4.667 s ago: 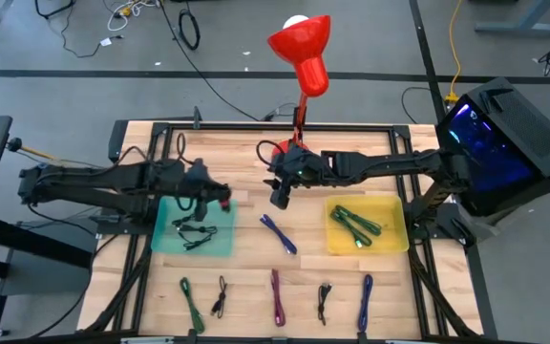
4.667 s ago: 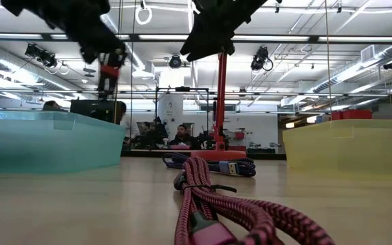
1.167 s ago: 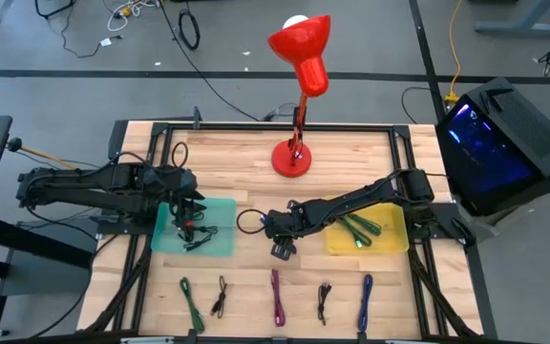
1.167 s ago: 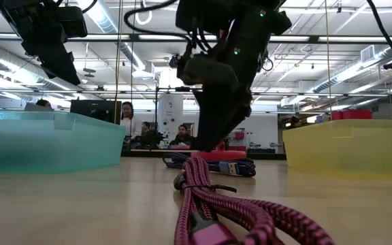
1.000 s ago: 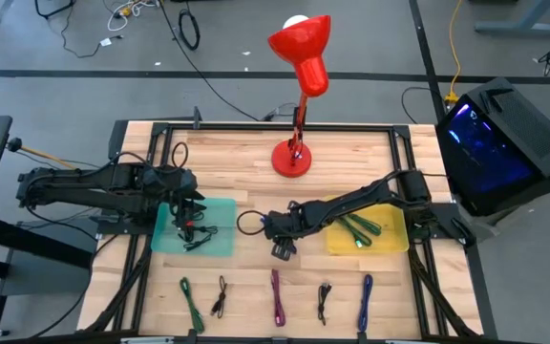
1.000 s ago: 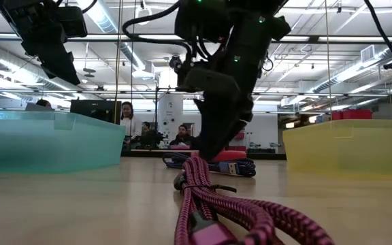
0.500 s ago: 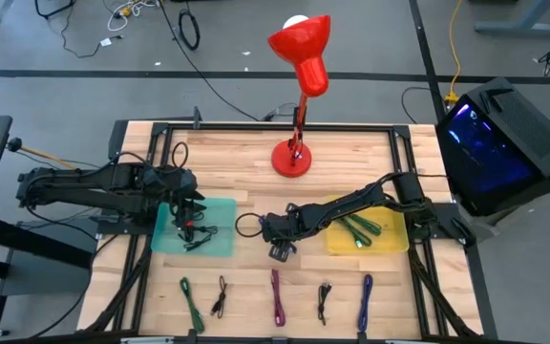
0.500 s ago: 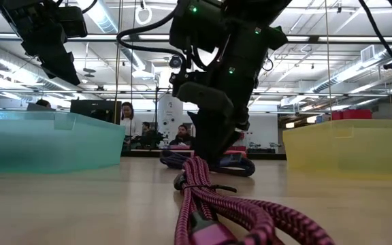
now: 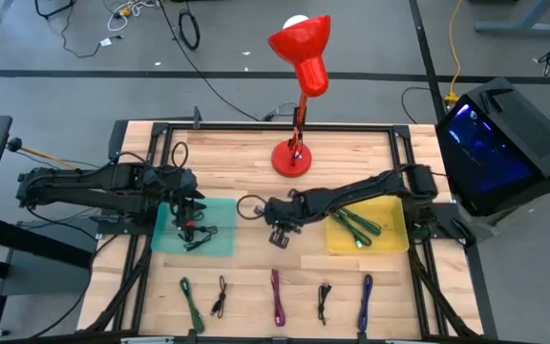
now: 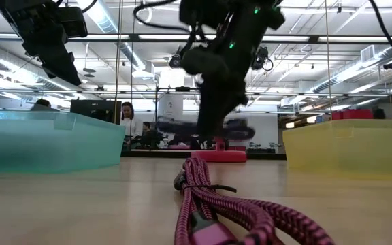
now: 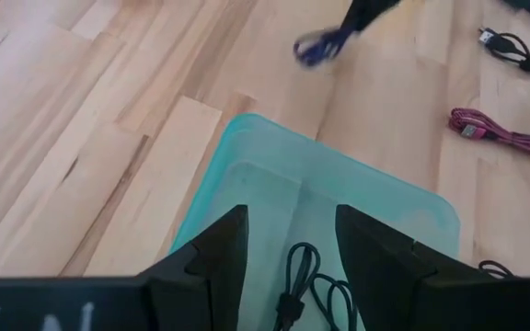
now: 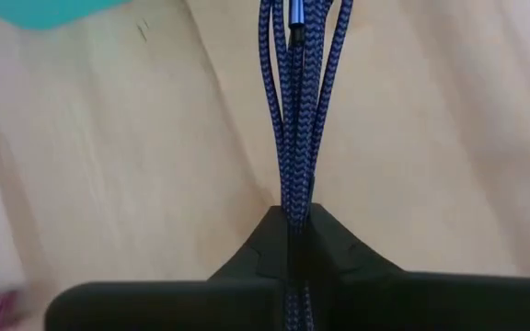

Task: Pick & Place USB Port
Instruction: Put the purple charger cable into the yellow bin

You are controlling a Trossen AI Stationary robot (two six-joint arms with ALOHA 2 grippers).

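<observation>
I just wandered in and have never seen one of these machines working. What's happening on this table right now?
The right gripper is shut on a bundled blue cable and holds it clear of the wooden table, between the teal bin and the yellow bin. The left gripper hangs open above the teal bin, which holds a black cable. More bundled cables, like the magenta one, lie in a row along the table's front.

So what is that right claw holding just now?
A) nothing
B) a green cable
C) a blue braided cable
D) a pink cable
C: the right wrist view shows the right claw pinched shut on the blue braided cable, and the low view shows that cable lifted off the table.
</observation>
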